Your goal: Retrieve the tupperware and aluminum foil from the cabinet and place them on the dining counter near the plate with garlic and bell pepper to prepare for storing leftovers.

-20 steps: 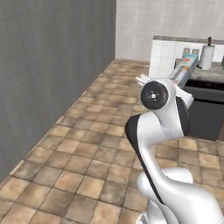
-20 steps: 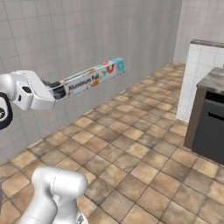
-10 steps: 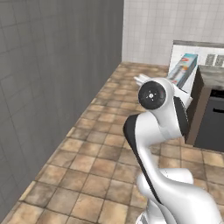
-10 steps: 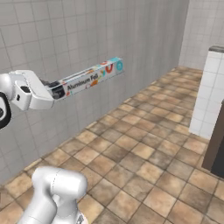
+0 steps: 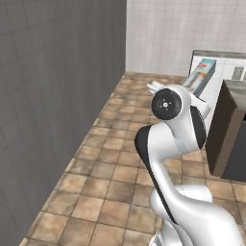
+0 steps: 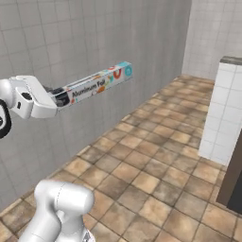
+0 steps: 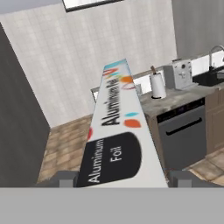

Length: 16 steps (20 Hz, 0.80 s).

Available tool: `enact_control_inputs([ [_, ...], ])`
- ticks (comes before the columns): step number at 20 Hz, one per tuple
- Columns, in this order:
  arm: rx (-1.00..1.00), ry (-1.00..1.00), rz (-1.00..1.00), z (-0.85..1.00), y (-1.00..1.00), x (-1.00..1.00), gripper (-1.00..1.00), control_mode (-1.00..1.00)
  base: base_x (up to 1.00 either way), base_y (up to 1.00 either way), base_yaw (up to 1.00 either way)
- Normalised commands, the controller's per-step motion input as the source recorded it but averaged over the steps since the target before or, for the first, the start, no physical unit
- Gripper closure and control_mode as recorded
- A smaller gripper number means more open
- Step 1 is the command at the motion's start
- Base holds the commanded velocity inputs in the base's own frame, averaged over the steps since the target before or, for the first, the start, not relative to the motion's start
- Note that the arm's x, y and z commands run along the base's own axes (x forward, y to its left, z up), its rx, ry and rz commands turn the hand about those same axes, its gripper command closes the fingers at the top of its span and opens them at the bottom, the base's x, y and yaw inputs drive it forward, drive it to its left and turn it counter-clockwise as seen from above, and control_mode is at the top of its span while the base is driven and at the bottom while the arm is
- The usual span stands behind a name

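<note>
The aluminum foil point(image 6: 94, 86) is a long box with a dark label and coloured spots, and my gripper point(image 6: 59, 98) is shut on its near end. The box juts out level from the hand, high above the tiled floor. From the left base camera, the aluminum foil point(image 5: 199, 77) pokes out behind the arm's upper joint. In the hand view the aluminum foil point(image 7: 116, 131) runs away from the camera, clamped between the fingertips point(image 7: 65, 179) of the gripper point(image 7: 123, 179). The tupperware, the cabinet and the plate with garlic and bell pepper are out of view.
A grey wall point(image 5: 48, 96) runs along the left. A white tiled counter end point(image 6: 222, 118) stands at the right. Ahead of the hand, a counter carries a paper towel roll point(image 7: 157, 85) and a coffee machine point(image 7: 180, 74), with a dishwasher point(image 7: 186, 131) beneath. Brown tiled floor lies open between.
The whole picture has shifted in both base views, so the base has moved; the counter has slid to the right. The arm holds the foil box in the same pose.
</note>
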Motion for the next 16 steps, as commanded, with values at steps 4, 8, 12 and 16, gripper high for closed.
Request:
enact_control_inputs([
  [4,0.00,0.00,0.00,0.00,0.00,0.00,1.00,1.00,1.00,0.01,-0.20],
  [8,0.00,0.00,0.00,0.00,0.00,0.00,1.00,1.00,1.00,0.12,-0.22],
  [12,0.00,0.00,0.00,0.00,0.00,0.00,1.00,1.00,1.00,0.20,-0.21],
  [16,0.00,0.00,0.00,0.00,0.00,0.00,1.00,1.00,1.00,0.23,-0.21],
])
